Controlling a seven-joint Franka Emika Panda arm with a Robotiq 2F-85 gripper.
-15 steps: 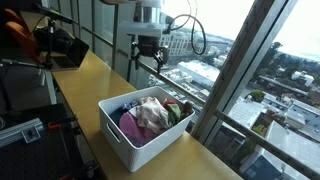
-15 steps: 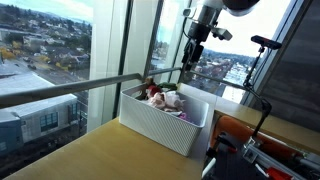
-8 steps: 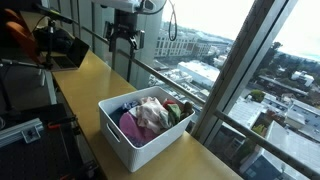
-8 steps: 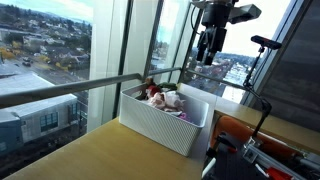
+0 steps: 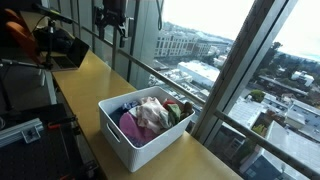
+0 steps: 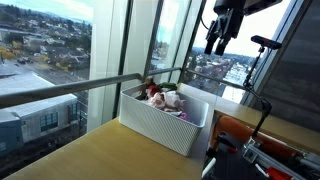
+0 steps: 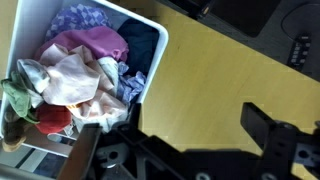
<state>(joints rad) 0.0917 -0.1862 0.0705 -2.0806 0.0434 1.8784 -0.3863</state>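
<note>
Currently nearest: white rectangular plastic bin (image 5: 118,148), on the table by the window, heaped with crumpled clothes; untouched.
Bin contents: pale pink cloth (image 7: 75,82) on top, magenta cloth (image 7: 95,43) beside it, dark navy piece (image 7: 142,42) against the bin's wall, red scrap (image 7: 50,118) and green scrap (image 7: 14,100) at one end; brown and green pieces stick out over the rim at one corner.
Gripper: black two-finger gripper (image 5: 112,35), high above the table, well apart from the bin; jaws spread wide, nothing between them.
Confirmed in wrist view: both fingers (image 7: 268,135) parted over bare tabletop, bin off to one side.
Just changed: a second ago hung just above the bin's window side; since then lifted and swung away along the table toward the dark equipment, now at the top edge in both exterior views. Jaws wide the whole way.
Unchanged: bin and heap of clothes, same place, same lie.
Reading: withdrawn empty; no garment taken out, no contact with bin or clothes at this moment.
Surroundings: yellow wooden tabletop (image 5: 88,72); metal window rail (image 5: 170,80) just behind the bin; black camera gear (image 5: 62,45) farther along the table; city rooftops beyond the glass.
</note>
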